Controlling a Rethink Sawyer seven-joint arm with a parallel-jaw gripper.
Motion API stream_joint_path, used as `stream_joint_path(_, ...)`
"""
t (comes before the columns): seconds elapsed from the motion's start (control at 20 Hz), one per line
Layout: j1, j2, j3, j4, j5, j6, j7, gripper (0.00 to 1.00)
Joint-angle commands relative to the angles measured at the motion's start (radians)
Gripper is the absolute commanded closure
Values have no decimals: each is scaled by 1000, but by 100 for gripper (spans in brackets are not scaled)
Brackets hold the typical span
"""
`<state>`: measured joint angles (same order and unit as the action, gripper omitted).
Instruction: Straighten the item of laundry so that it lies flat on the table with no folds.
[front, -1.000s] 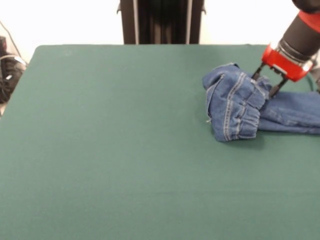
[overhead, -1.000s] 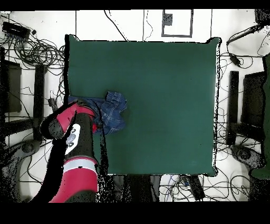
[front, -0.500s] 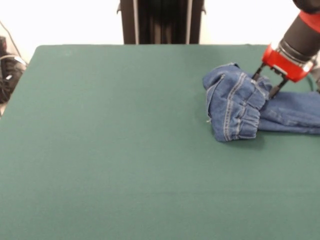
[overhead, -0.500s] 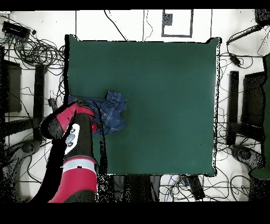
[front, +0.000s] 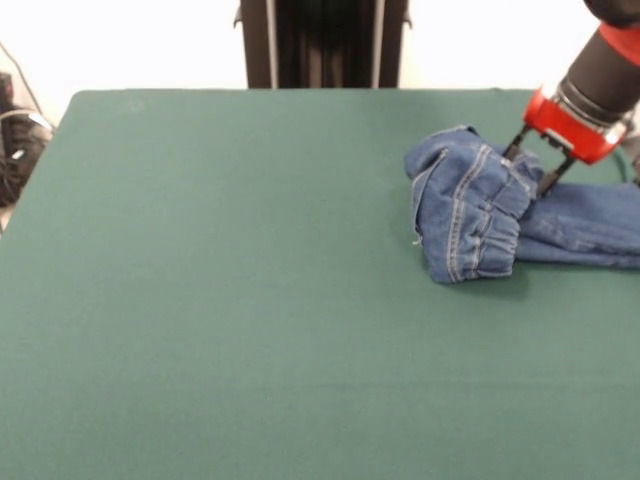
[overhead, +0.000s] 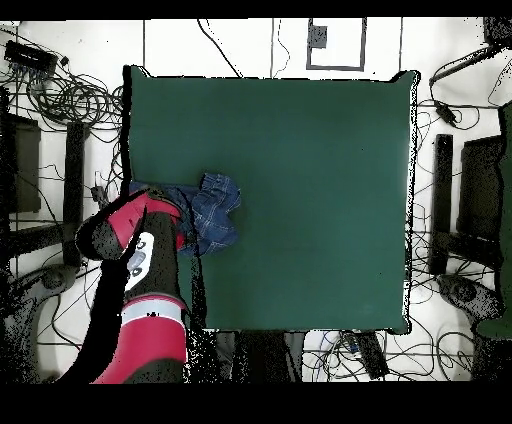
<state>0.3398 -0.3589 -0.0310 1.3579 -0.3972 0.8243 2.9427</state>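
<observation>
Two black fingers (front: 519, 150) wide open astride one bunched pair of jeans (front: 470, 205) — one green table (front: 220, 300).

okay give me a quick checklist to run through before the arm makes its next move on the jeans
1. Jeans flat with no folds: not ok, the waist end is bunched in a heap and the legs trail toward the table's edge.
2. Gripper at the jeans: ok, its tips are down at the bunched part.
3. Jaws closed on denim: not ok, they are wide open.
4. Free table to spread onto: ok, bare green surface beside the heap.
5. Jeans fully on the table: cannot tell, the legs run out of the front view.
</observation>
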Motion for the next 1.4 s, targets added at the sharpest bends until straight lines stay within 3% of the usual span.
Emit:
stream_joint_path(0.05,-21,-10,61,-29,45,50,-27,0)
stream_joint_path(0.8,24,-58,52,-41,106,171,14,0)
stream_joint_path(1.4,4,-21,56,-97,82,169,-19,0)
